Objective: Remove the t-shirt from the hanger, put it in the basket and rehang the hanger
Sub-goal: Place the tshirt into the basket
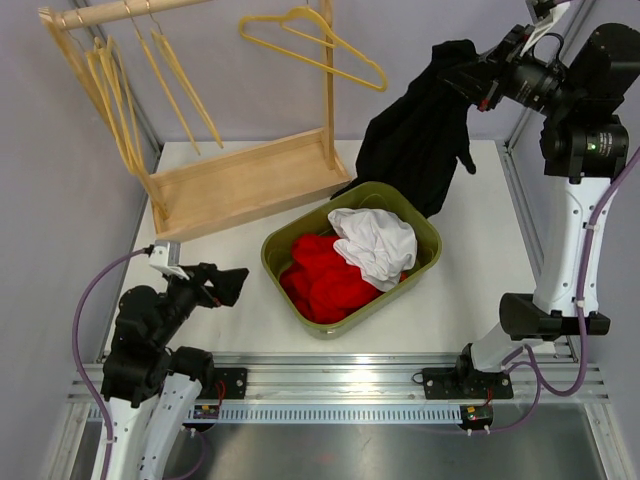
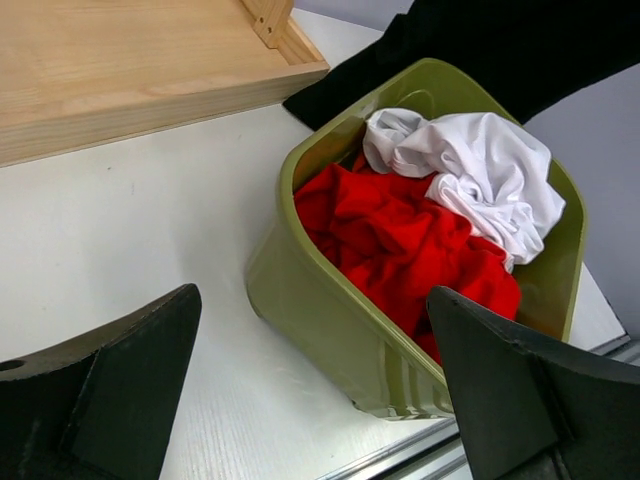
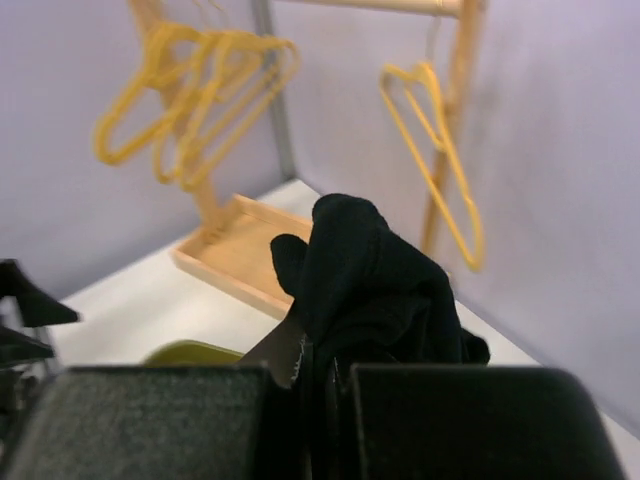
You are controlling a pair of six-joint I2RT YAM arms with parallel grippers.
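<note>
right wrist view, black t-shirt (image 3: 370, 290) pinched btwn right fingers (image 3: 150, 420), left fingers (image 2: 100, 400) wide apart

No text, label, brand name, number or sign can be read in any of the three views; any markings on the arms and their bases are too small or too blurred to make out.
</note>
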